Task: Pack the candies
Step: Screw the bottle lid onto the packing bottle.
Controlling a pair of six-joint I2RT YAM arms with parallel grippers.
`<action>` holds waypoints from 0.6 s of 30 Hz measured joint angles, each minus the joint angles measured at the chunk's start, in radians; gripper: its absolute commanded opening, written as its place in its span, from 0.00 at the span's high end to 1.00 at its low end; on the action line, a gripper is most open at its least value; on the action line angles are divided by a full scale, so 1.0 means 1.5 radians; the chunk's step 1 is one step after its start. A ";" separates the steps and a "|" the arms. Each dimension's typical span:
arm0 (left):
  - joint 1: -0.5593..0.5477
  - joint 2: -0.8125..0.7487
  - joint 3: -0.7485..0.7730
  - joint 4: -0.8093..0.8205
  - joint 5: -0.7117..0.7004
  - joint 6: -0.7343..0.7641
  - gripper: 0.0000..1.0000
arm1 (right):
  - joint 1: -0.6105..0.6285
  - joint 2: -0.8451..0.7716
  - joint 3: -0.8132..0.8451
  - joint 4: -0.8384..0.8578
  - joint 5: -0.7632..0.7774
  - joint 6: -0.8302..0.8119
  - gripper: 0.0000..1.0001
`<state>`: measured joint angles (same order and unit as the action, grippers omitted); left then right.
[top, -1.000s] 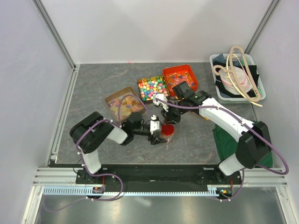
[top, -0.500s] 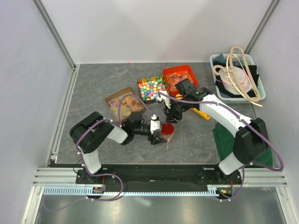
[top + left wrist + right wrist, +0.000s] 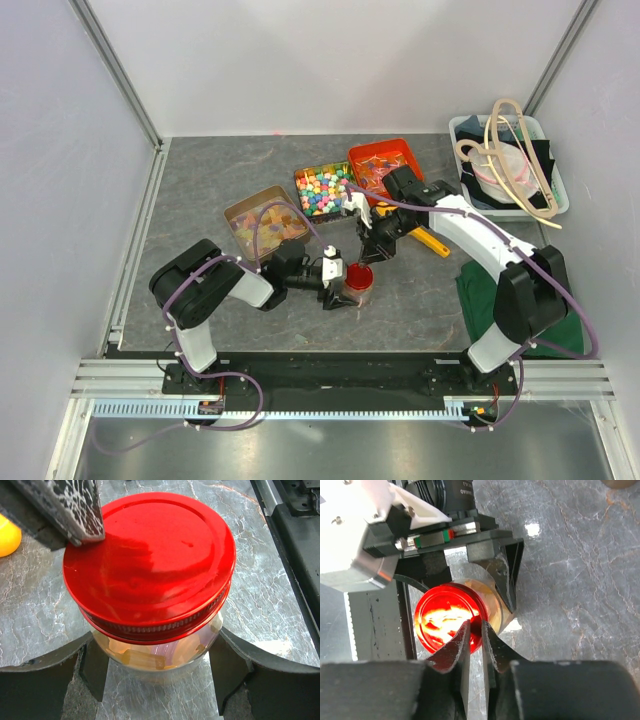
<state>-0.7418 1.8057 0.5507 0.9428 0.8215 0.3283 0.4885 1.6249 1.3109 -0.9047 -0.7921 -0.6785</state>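
A glass jar (image 3: 358, 281) with a red lid (image 3: 150, 560) stands on the table, with pale orange and pink candies (image 3: 150, 656) inside it. My left gripper (image 3: 343, 284) is shut on the jar, one finger on each side of the glass (image 3: 160, 672). My right gripper (image 3: 372, 250) hovers just above the lid's far edge with its fingers nearly together and nothing between them (image 3: 476, 630). One of its fingertips (image 3: 75, 510) shows over the lid. More pastel candies fill a brown tray (image 3: 266, 224) behind the left arm.
A tray of bright cube-like candies (image 3: 327, 190) and an orange tray (image 3: 386, 163) sit behind the jar. A yellow tool (image 3: 432, 243) lies under the right arm. A white bin (image 3: 509, 165) stands at the back right, with a green cloth (image 3: 478, 300) near the right arm's base.
My right gripper has shifted slightly over the lid's far edge. The left gripper and the jar have not moved.
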 measured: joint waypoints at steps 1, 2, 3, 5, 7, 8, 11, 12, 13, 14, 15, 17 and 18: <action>0.000 0.000 0.000 0.000 0.000 0.000 0.58 | -0.003 0.000 0.000 -0.002 -0.002 0.000 0.84; 0.000 0.000 0.000 0.000 -0.001 0.000 0.58 | -0.006 0.000 -0.001 -0.004 -0.004 0.000 0.86; 0.000 0.000 0.000 0.000 -0.001 0.000 0.59 | -0.008 -0.001 -0.003 -0.004 -0.007 0.000 0.87; 0.000 0.000 0.000 0.000 -0.002 0.000 0.62 | -0.011 -0.005 -0.008 -0.002 -0.010 0.000 0.87; 0.000 0.000 0.001 0.000 -0.002 0.000 0.71 | -0.014 -0.014 -0.016 0.001 -0.009 -0.001 0.88; 0.000 0.000 0.001 0.000 -0.002 0.000 0.75 | -0.015 -0.019 -0.022 0.002 -0.009 -0.002 0.88; -0.001 0.000 0.003 -0.004 -0.002 0.000 0.97 | -0.018 -0.028 -0.032 0.003 -0.007 -0.002 0.88; -0.002 0.000 0.005 -0.008 -0.003 0.000 0.98 | -0.019 -0.032 -0.035 0.004 -0.006 -0.002 0.88; -0.002 0.000 0.007 -0.011 -0.003 0.000 0.98 | -0.019 -0.035 -0.037 0.005 -0.004 -0.002 0.88; -0.003 0.001 0.010 -0.015 -0.003 0.000 0.98 | -0.019 -0.038 -0.040 0.006 -0.001 -0.002 0.88; -0.004 0.001 0.011 -0.018 -0.003 0.000 0.98 | -0.019 -0.042 -0.043 0.007 0.001 -0.002 0.88; -0.005 0.003 0.014 -0.020 -0.002 0.000 0.98 | -0.020 -0.048 -0.049 0.009 0.004 -0.002 0.88; -0.006 0.003 0.015 -0.020 -0.002 0.000 0.98 | -0.021 -0.050 -0.051 0.011 0.004 -0.002 0.88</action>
<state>-0.7506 1.8107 0.5735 0.9123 0.8181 0.3279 0.4576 1.5494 1.2339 -0.8875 -0.7868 -0.6815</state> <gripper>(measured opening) 0.757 0.122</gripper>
